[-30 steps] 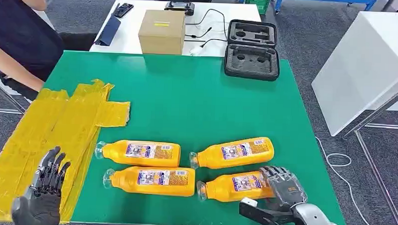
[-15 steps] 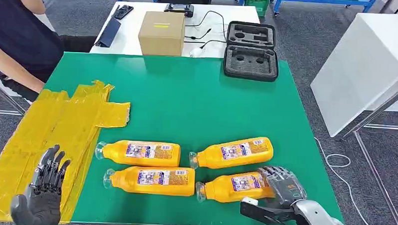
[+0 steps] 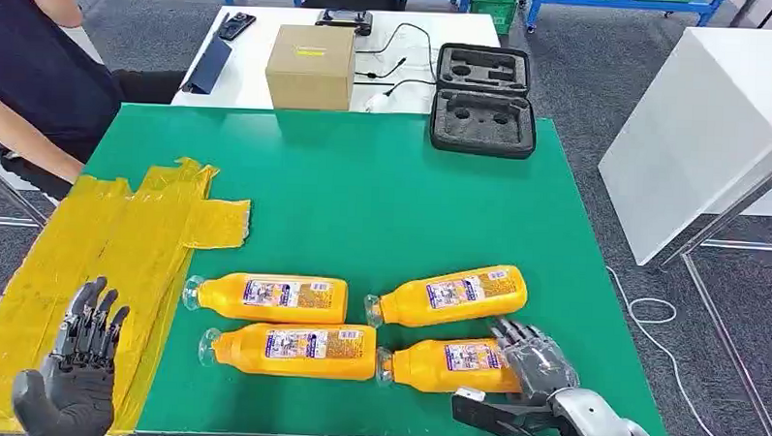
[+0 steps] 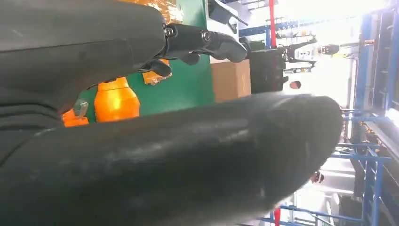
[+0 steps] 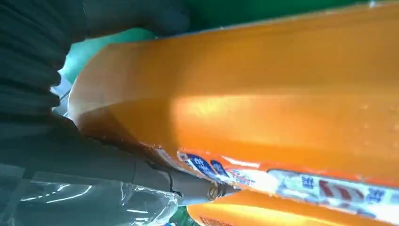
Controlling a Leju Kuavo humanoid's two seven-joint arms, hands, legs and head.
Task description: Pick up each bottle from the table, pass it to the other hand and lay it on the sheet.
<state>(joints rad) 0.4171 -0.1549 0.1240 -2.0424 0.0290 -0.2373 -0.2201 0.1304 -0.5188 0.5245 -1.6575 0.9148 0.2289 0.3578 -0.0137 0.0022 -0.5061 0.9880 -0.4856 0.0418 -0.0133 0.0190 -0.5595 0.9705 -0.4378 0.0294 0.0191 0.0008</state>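
right hand has closed around bottle.

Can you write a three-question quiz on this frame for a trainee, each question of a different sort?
1. Count: how many orange bottles lie on the green table?
2. True or false: the left hand is holding a bottle.
3. Multiple choice: the right hand is at which bottle? A) near-right bottle B) far-left bottle C) the cardboard box

Key
1. Four: far-left bottle, near-left bottle, far-right bottle, near-right bottle.
2. False: it hovers over the yellow sheet, fingers apart, holding nothing.
3. A: its fingers lie on that bottle's base end; a firm grip cannot be confirmed. The cardboard box sits on the white table behind.
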